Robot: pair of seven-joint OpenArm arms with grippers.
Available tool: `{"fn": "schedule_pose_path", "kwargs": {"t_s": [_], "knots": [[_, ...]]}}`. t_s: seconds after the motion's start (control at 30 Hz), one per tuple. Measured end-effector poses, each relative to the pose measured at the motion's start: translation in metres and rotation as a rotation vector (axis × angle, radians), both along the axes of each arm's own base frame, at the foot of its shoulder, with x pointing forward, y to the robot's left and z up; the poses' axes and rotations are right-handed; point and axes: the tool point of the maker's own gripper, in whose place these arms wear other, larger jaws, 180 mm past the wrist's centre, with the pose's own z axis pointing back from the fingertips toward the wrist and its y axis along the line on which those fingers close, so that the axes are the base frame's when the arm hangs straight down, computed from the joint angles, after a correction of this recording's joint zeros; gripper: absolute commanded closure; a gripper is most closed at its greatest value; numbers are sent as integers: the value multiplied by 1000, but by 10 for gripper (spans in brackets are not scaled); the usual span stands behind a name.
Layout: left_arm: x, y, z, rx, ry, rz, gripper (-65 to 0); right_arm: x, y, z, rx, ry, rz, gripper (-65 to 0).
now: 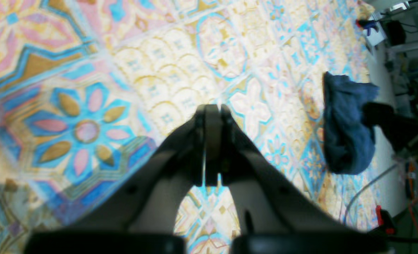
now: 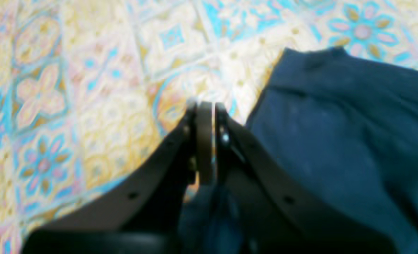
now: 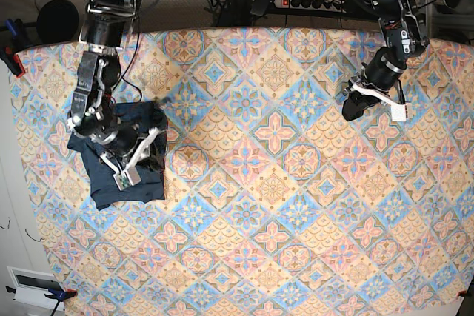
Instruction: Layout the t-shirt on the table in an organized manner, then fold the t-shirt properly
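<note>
Clearly the navy t-shirt lies folded at the table's left edge directly under the clenched right gripper, far from the clenched, empty left gripper.

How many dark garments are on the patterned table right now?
1. The plain dark navy-blue t-shirt lies folded in a compact packet near one end of the tile-patterned table, under the right arm's claw. No other garment shows, though the arm covers part of it.

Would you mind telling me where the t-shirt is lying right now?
In the base view the t-shirt lies folded near the table's left edge, under the right gripper, far from the left gripper.
</note>
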Motion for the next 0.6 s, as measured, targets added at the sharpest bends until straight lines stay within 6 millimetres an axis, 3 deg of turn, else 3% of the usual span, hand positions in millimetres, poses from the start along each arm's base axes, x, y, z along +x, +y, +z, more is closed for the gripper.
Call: {"fn": "schedule_pose_path", "kwargs": {"t_s": [0.13,0.2,0.37,0.47,0.53,0.6], "knots": [[-5,1,-4,4,14,-1,0,-33,6,23,-41,-69,32,-11],[-13,1,-4,21,27,-4,0,-53,-2,31,-41,-100,7,-11],[-35,-7,10,53,17,-41,0,-117,-44,-16,-119,91,-96,-4],[-48,-10,21,85,9,-68,0,-147,-61,-27,-101,146,-152,-2],[-60,7,31,132,4,-44,0,-164,-75,-30,-82,176,-202,-2],[-77,25,26,171,50,-2,0,-179,-86,-31,-66,198,-240,-2]]}}
